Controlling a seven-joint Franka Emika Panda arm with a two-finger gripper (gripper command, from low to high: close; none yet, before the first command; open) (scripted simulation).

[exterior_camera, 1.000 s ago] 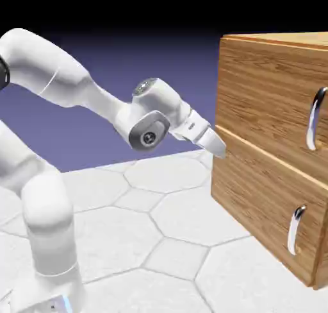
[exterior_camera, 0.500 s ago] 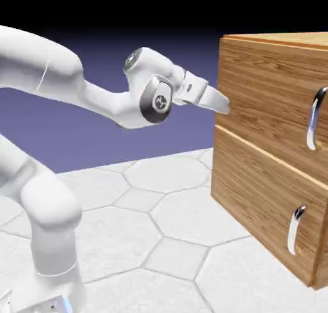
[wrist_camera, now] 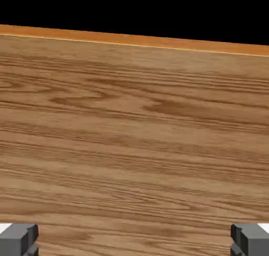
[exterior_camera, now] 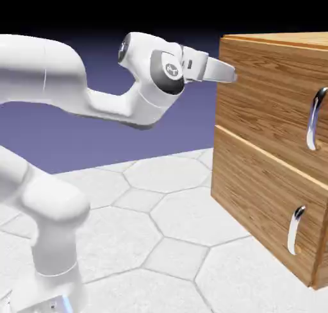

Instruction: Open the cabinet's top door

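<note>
So far the opening itself has not begun: the top door [exterior_camera: 266,93], in the upper right of the exterior view, sits closed above the lower panel [exterior_camera: 262,203], and nothing is on its handle [exterior_camera: 314,119]. The gripper [exterior_camera: 234,78], near the upper middle of that frame, points at the door's left part, well apart from the handle by the right edge. What remains, I judge, is all of it: reach the handle, get a hold, swing the door out. The hand view shows the fingers spread wide at the bottom left and bottom right corners, with nothing between them but wood behind, a spread the exterior view hides. It also shows the door's grain filling most of the frame, yet no handle; only the exterior view gives both handles and the arm's [exterior_camera: 48,71] pose.
</note>
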